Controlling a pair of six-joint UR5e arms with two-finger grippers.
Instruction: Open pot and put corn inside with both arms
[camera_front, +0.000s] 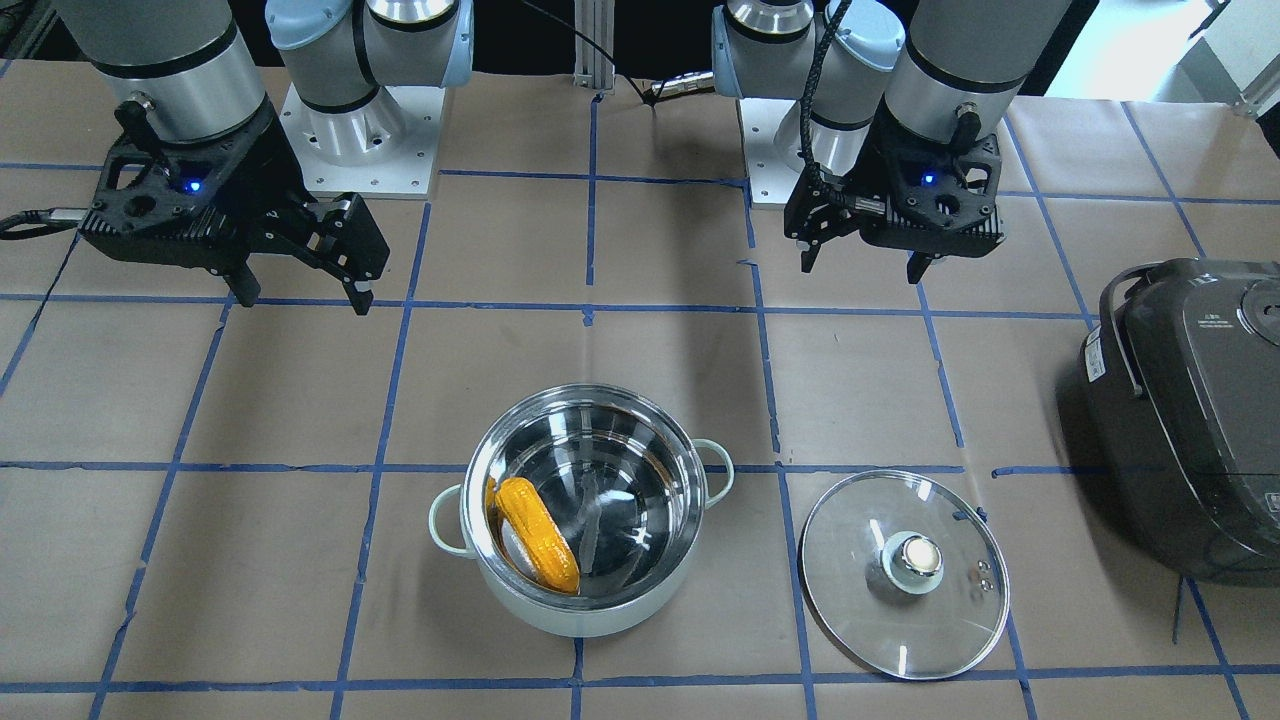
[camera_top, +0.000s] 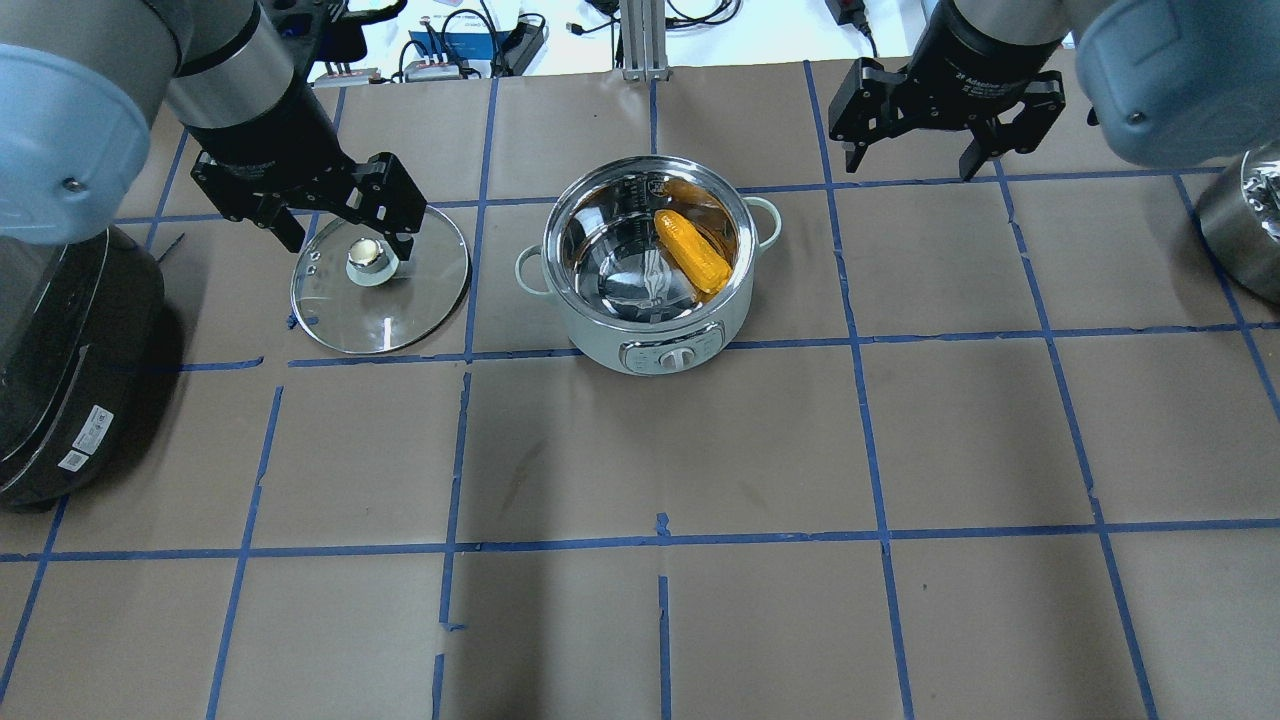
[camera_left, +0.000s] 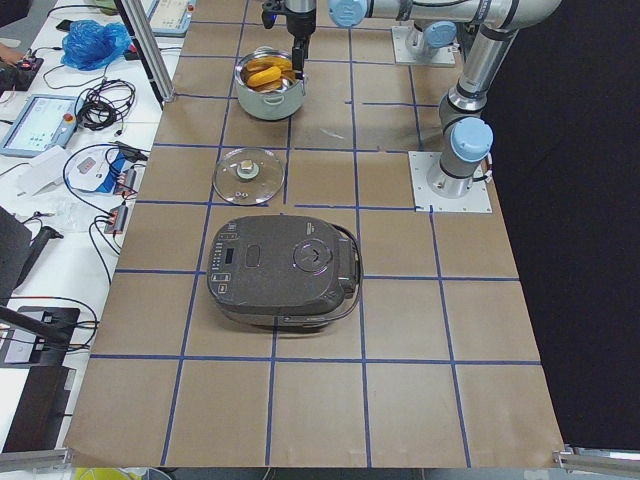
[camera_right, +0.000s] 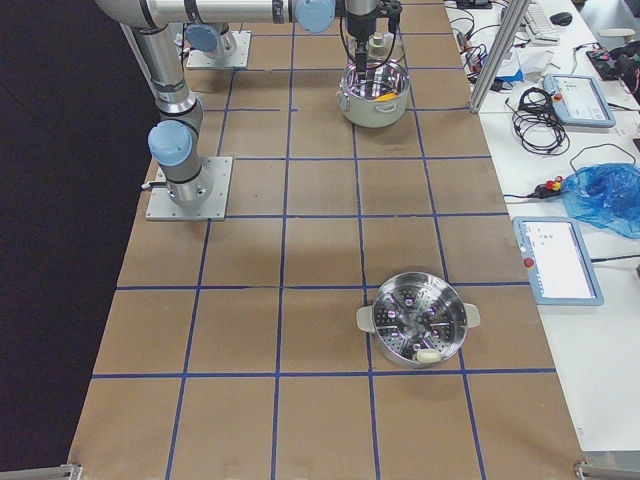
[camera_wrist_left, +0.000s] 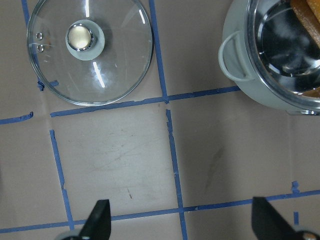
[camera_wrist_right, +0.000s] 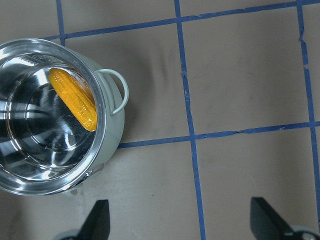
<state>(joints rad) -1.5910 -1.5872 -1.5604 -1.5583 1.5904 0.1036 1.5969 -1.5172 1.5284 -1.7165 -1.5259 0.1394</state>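
The mint-green pot (camera_front: 560, 615) (camera_top: 600, 340) stands open mid-table, its steel inside showing. The yellow-orange corn (camera_front: 540, 535) (camera_top: 692, 252) (camera_wrist_right: 74, 98) lies inside it, leaning against the wall. The glass lid (camera_front: 860, 540) (camera_top: 400, 300) (camera_wrist_left: 115, 65) lies flat on the table, knob up, beside the pot on my left arm's side. My left gripper (camera_front: 860, 270) (camera_top: 350, 245) (camera_wrist_left: 182, 220) is open and empty, raised above the table near the lid. My right gripper (camera_front: 303, 298) (camera_top: 912, 168) (camera_wrist_right: 180, 220) is open and empty, raised on the pot's other side.
A dark grey rice cooker (camera_front: 1200, 400) (camera_top: 60, 350) (camera_left: 285, 270) sits at the table's end on my left. A steel steamer pot (camera_right: 418, 320) (camera_top: 1245, 220) stands far to my right. Blue tape lines grid the brown paper table cover.
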